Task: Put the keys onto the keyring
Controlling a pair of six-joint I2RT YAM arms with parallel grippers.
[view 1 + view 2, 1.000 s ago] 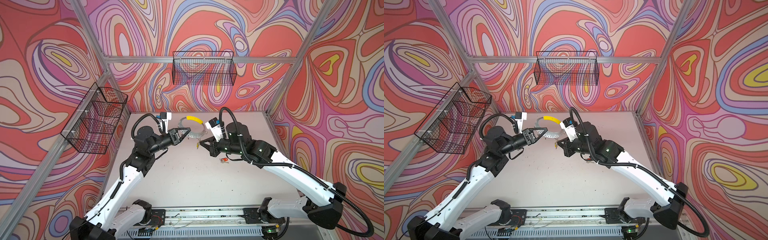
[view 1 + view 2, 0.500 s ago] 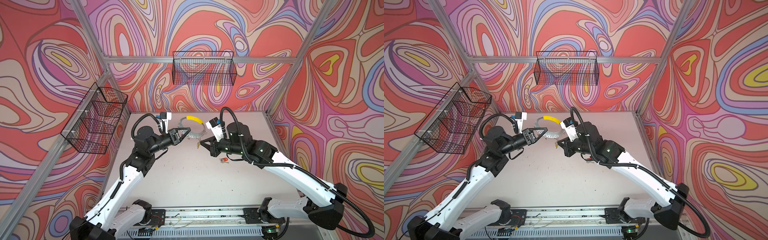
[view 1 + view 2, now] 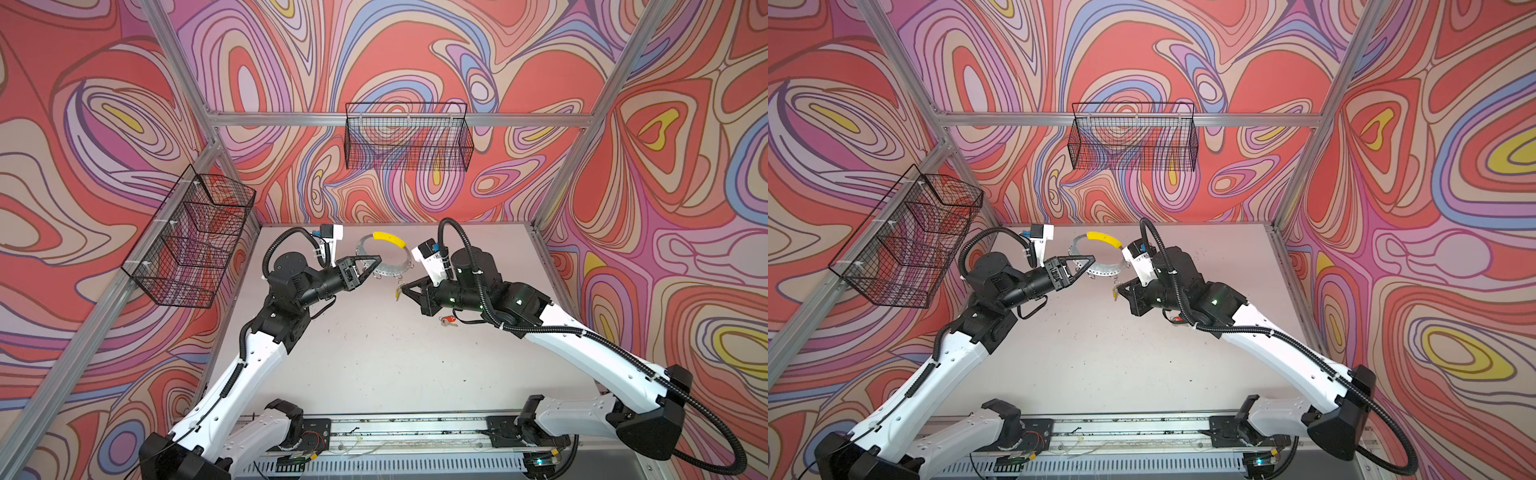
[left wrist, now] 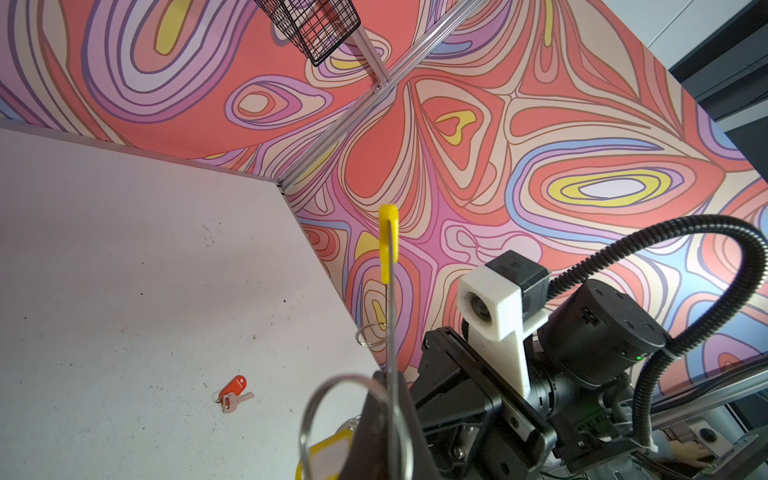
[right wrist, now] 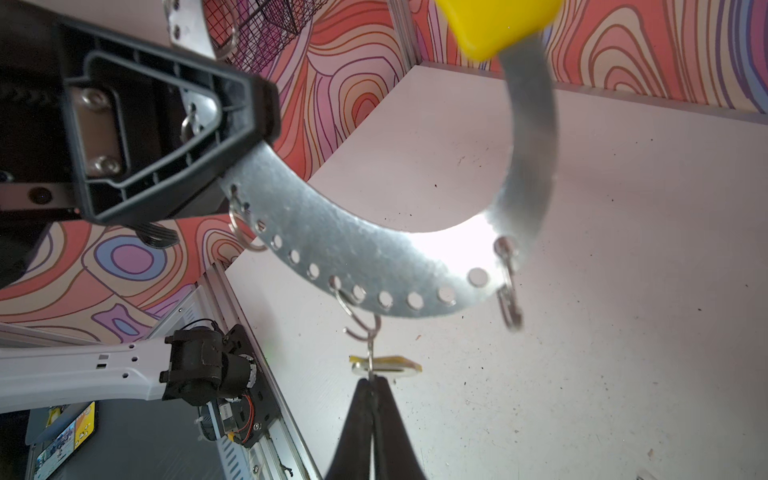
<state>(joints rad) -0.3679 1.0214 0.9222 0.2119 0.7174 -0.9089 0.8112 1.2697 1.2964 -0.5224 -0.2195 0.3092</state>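
Reading both top views from left to right, take the keyring (image 3: 392,272) (image 3: 1106,270) as the reference for every position.

Left of the keyring: the left gripper (image 3: 375,262) (image 3: 1089,263) reaches in from that side, jaws clenched on the grey rim. The keyring is held off the table (image 3: 374,353) and tilted, with its yellow arc (image 3: 388,240) on the far part of the rim. In the left wrist view the keyring (image 4: 389,299) appears edge-on, rising out of the grip.

On the keyring: several small split rings (image 3: 397,277) hang from holes along the lower rim. The right wrist view shows one split ring (image 5: 360,322) at the middle of that rim.

Just right of the keyring's lower rim: the right gripper (image 3: 402,286) (image 5: 371,380) is clenched on the yellow-tagged key (image 3: 398,293) (image 5: 386,365). A thin metal piece runs from the fingertips (image 5: 358,419) up to that split ring and touches it. Whether the key is threaded onto it cannot be told.

Well right of the keyring, on the side nearer the arm bases: the red-tagged key (image 3: 448,320) (image 4: 233,388) lies flat on the table, apart from both grippers and unattached.
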